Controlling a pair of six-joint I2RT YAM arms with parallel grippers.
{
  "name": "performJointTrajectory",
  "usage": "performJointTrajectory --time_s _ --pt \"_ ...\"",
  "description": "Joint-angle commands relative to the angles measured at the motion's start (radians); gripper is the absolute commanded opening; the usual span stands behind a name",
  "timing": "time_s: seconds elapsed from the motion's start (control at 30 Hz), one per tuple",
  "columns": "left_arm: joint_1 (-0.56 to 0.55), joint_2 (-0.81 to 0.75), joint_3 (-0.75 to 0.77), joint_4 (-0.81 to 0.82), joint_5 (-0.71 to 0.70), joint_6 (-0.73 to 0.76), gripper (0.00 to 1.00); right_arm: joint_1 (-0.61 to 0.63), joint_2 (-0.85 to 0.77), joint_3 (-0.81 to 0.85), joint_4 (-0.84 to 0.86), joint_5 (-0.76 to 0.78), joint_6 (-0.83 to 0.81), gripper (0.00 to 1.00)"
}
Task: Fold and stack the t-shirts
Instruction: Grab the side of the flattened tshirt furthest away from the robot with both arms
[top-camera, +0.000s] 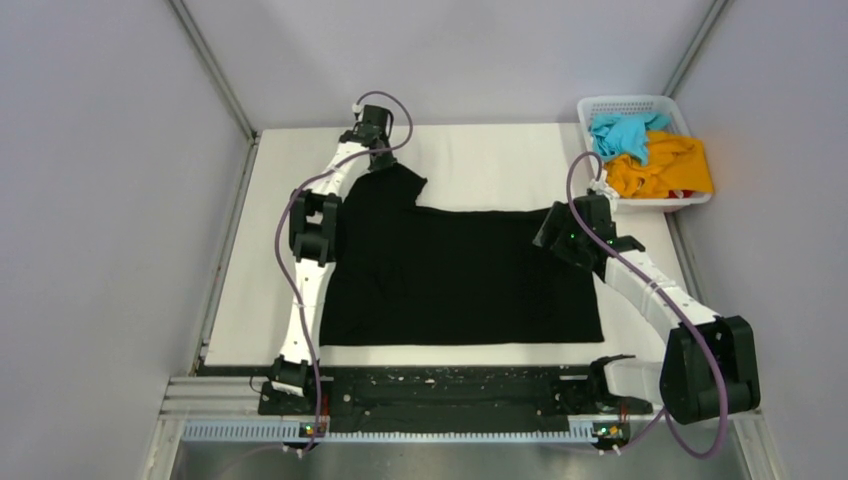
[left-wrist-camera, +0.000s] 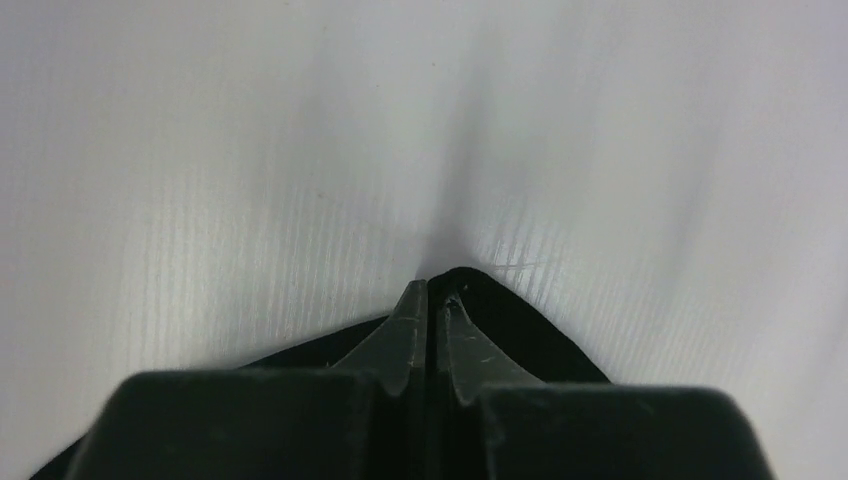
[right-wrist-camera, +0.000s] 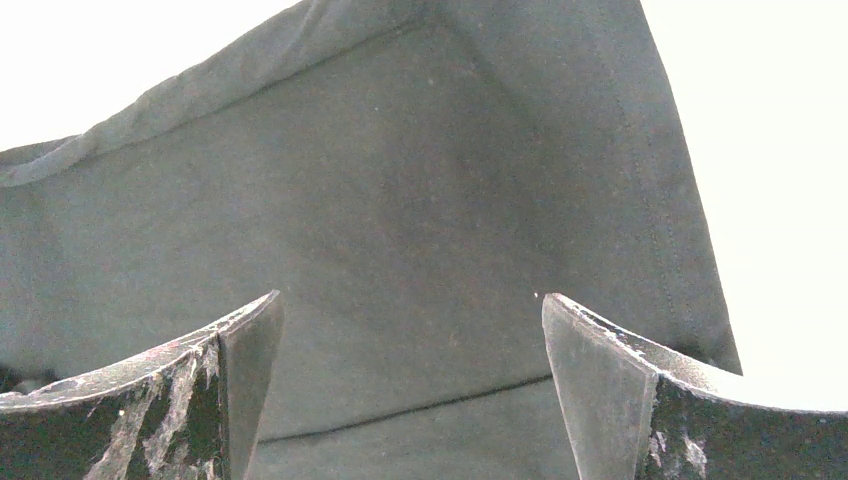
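Top external: black t-shirt (top-camera: 460, 270) lies flat, long axis left-right; left gripper (top-camera: 383, 160) at far-left corner, right gripper (top-camera: 550, 232) over far-right edge.
Left wrist: I see jaws pinched on fabric tip.
Right wrist: jaws wide apart, cloth directly beneath, nothing held.

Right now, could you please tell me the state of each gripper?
Left gripper: closed on the black t-shirt corner.
Right gripper: open, above the black t-shirt.
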Motion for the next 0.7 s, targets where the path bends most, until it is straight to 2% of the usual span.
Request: performJointTrajectory --time_s 0.0,0.2,0.33,0.43,0.67 --pt "0.004 -0.039 -0.021 -0.087 0.003 0.038 0.0 -0.011 0.012 0.033 0.034 0.054 0.008 0.97" --pt "0.004 -0.097 -0.024 -0.084 -0.023 0.085 0.0 -0.012 0.121 0.173 0.006 0.19 -0.01 0.96" --pt "0.003 -0.145 -0.032 -0.079 -0.024 0.099 0.0 -0.012 0.264 0.314 -0.021 0.244 -0.014 0.94" --pt "0.002 -0.177 -0.052 -0.079 -0.03 0.106 0.0 -0.013 0.384 0.411 -0.02 0.28 -0.026 0.88" --pt "-0.008 -0.242 -0.116 -0.082 -0.045 0.113 0.0 -0.018 0.643 0.634 -0.05 0.481 -0.075 0.84"
